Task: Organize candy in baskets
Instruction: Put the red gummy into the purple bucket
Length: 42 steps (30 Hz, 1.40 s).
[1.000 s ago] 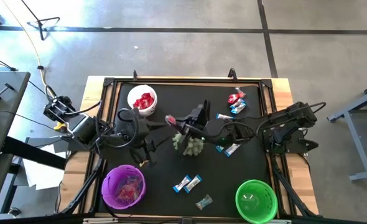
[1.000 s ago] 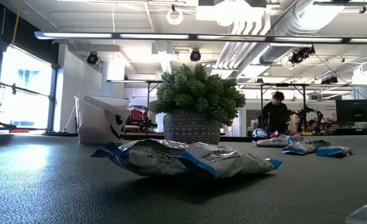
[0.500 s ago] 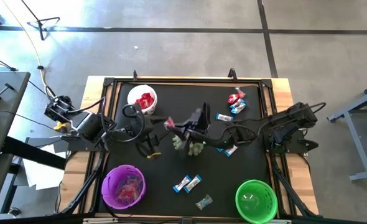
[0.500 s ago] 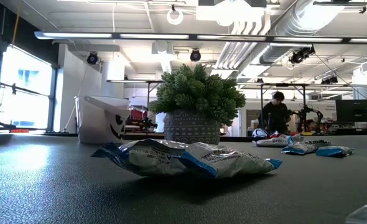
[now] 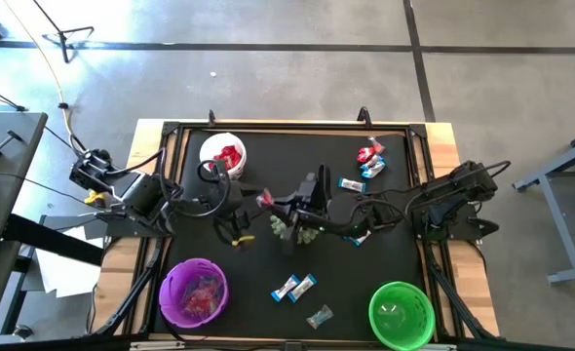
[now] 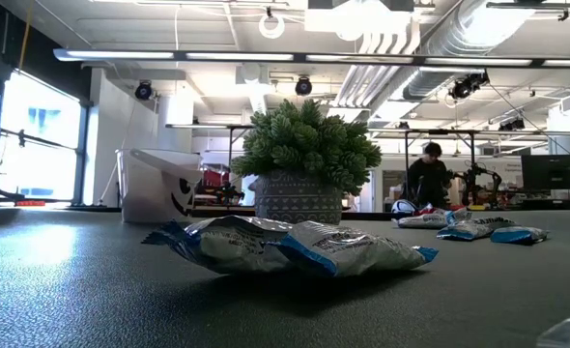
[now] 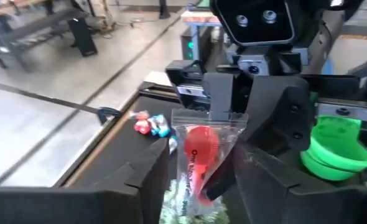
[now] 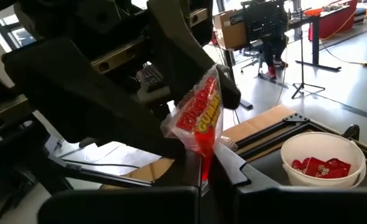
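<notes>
The left gripper [image 5: 251,202] is still close to the right one. The shut right gripper [image 5: 273,200] pinches the red-printed clear candy packet [image 8: 199,121]; left fingers [image 7: 149,180] flank it, contact unclear. Mistimed release risks dropping it.

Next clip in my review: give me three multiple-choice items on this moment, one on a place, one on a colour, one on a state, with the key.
1. Where is the red-wrapped candy that the tools hold?
A. In the green basket
B. In the air above the middle of the table, over the spiky ball
C. On the floor

2. What colour is the basket that holds red candies?
A. White
B. Green
C. Purple

3. How is the right tool?
A. Wide open over the purple basket
B. Out of sight
C. Shut on the red-wrapped candy

Key: 1 B, the high view shows the candy between both tools above the spiky ball. 2 A, the white basket holds red wrappers. 3 C, the right tool pinches the wrapper's lower edge, facing the left tool.
</notes>
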### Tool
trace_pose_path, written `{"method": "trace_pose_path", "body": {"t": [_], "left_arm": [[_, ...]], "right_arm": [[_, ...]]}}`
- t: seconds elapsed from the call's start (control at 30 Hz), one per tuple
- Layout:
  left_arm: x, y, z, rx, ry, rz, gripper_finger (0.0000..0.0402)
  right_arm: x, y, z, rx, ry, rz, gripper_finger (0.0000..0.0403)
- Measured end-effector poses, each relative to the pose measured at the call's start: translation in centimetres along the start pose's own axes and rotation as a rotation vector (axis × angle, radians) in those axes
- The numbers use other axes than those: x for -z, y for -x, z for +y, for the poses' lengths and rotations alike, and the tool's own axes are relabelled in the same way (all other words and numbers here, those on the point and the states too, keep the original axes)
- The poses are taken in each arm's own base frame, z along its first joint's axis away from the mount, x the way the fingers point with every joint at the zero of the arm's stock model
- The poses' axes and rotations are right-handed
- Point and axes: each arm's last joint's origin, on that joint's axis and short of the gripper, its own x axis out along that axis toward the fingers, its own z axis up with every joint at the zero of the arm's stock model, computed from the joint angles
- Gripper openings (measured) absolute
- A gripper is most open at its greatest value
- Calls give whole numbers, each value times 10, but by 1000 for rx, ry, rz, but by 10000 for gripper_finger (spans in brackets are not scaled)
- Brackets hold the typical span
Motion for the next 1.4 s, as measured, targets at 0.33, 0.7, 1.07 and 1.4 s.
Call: {"method": "trace_pose_path", "body": {"t": [0.33, 0.7, 1.07, 1.4], "left_arm": [[0, -3, 3, 18, -11, 14, 19], [2, 0, -2, 50, -26, 26, 3], [13, 23, 2, 164, 57, 153, 3], [56, 80, -29, 462, 380, 765, 3]], "right_arm": [[1, 1, 2, -8, -8, 4, 0], [8, 8, 4, -6, 24, 81, 73], [2, 37, -1, 19, 12, 200, 185], [18, 66, 1, 23, -182, 453, 188]]}}
